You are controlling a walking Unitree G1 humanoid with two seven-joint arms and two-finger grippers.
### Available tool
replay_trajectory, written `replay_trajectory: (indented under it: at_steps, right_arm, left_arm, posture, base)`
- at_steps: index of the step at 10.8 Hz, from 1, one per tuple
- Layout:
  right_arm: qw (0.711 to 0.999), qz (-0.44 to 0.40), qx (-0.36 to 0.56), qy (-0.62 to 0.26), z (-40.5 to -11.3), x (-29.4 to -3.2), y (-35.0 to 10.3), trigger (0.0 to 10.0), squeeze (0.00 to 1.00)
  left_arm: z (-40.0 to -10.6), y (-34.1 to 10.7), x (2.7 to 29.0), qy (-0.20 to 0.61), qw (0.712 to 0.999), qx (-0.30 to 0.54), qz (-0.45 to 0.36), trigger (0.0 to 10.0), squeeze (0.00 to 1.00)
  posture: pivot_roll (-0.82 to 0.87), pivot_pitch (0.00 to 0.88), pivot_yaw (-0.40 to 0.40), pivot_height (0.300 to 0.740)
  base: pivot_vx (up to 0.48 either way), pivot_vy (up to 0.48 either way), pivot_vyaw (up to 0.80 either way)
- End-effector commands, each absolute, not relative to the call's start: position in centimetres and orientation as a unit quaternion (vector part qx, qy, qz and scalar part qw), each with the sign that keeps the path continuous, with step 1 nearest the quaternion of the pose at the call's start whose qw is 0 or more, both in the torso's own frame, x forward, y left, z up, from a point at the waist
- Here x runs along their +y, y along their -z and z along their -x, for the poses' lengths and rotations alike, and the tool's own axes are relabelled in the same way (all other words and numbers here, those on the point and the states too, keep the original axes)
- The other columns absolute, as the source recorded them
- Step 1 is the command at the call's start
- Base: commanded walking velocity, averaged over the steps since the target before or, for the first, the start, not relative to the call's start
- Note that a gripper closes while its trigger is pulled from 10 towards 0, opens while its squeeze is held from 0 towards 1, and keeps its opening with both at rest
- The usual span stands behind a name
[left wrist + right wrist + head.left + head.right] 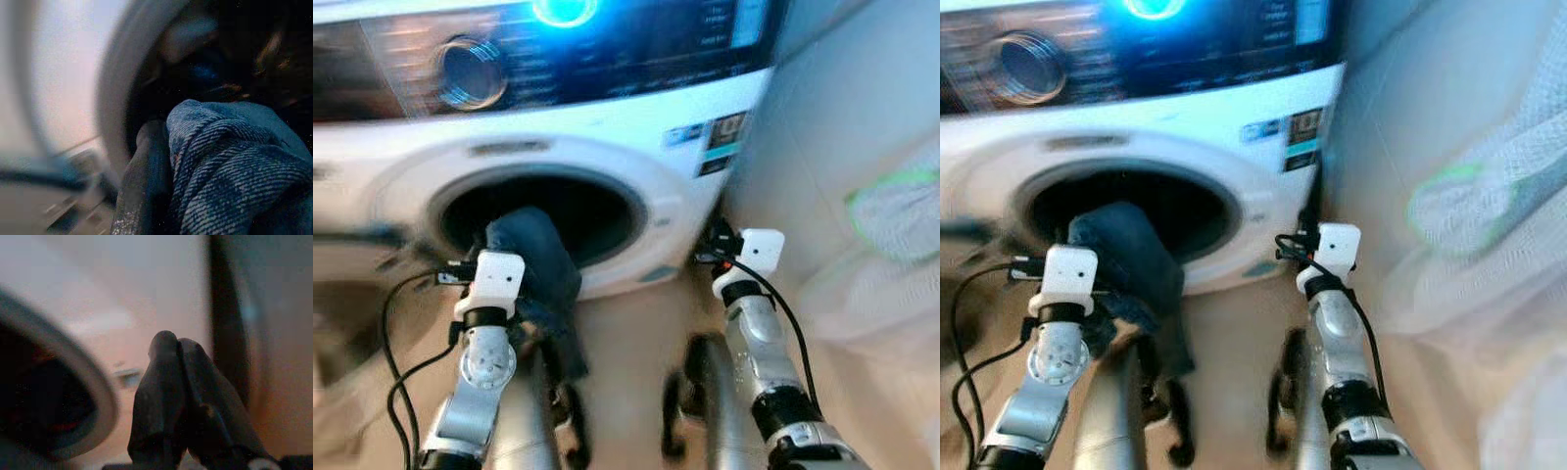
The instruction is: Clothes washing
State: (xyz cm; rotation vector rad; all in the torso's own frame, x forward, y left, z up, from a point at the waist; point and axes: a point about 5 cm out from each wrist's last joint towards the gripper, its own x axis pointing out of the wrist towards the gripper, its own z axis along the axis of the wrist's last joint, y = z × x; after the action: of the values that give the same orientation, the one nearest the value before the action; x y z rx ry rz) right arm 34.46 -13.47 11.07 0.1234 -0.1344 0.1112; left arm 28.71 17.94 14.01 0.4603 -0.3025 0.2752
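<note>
A white front-loading washing machine (607,162) stands before me with its round drum opening (592,211) dark and uncovered. A blue denim garment (543,269) hangs from my left gripper down toward the floor. My left gripper (166,142) is shut on this denim right at the opening; one black finger (144,171) shows beside the cloth, the other is hidden under it. My right gripper (171,345) is shut with nothing in it, held at the machine's lower right corner (715,240).
The control panel carries a silver dial (470,70) and a glowing blue light (565,10). A pale wall (832,117) runs close along the machine's right side. A white mesh laundry bag with a green edge (901,211) hangs at the right. Beige floor (636,333) lies below.
</note>
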Motion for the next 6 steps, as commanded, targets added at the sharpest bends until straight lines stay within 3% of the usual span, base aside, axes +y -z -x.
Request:
replay_trajectory:
  at_steps: [1, 5, 6]
  right_arm:
    - [0.995, -0.066, -0.051, -0.052, -34.03, -13.67, -10.23, 10.0, 0.00]
    - [0.995, -0.065, -0.049, -0.055, -34.05, -13.58, -10.18, 10.0, 0.00]
    - [0.995, -0.065, -0.048, -0.056, -34.06, -13.57, -10.19, 10.0, 0.00]
  left_arm:
    - [-28.30, -14.52, 18.01, -0.145, 0.948, -0.165, -0.229, 10.0, 0.00]
    - [-28.26, -14.51, 18.02, -0.146, 0.949, -0.162, -0.228, 10.0, 0.00]
    - [-28.26, -14.53, 18.01, -0.146, 0.949, -0.163, -0.228, 10.0, 0.00]
  posture:
    - [0.06, 0.271, 0.027, 0.568]
    - [0.06, 0.271, 0.026, 0.568]
    - [0.06, 0.271, 0.026, 0.568]
  base:
    - [-0.285, 0.000, 0.00]
    - [-0.253, 0.000, 0.00]
    - [0.000, 0.000, 0.00]
